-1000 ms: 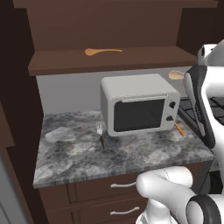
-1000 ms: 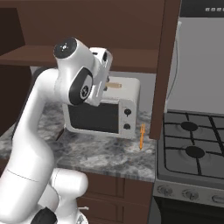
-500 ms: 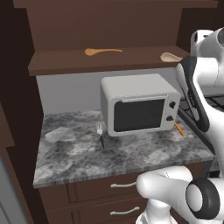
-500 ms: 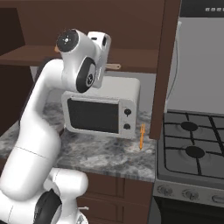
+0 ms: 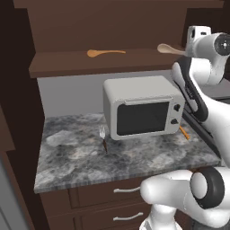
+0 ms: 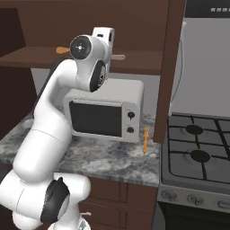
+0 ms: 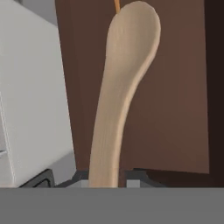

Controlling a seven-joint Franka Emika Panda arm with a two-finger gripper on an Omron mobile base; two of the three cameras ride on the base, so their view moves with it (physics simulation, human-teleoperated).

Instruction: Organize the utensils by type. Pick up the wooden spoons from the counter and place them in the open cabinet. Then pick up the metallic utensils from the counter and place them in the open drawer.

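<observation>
Hand view: pale wooden spoon (image 7: 124, 87) clamped between the jaws.

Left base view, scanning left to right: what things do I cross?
Orange-tan wooden spoon on the cabinet shelf → silver-tined fork with dark handle → white microwave → pale beige wooden spoon held in the hand → orange-handled utensil.

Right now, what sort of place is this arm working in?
A rendered home kitchen, by the look of it: a white microwave sits on a grey marbled counter over drawer fronts, a gas stove stands beside it, and a dark wooden cabinet shelf runs above.
</observation>
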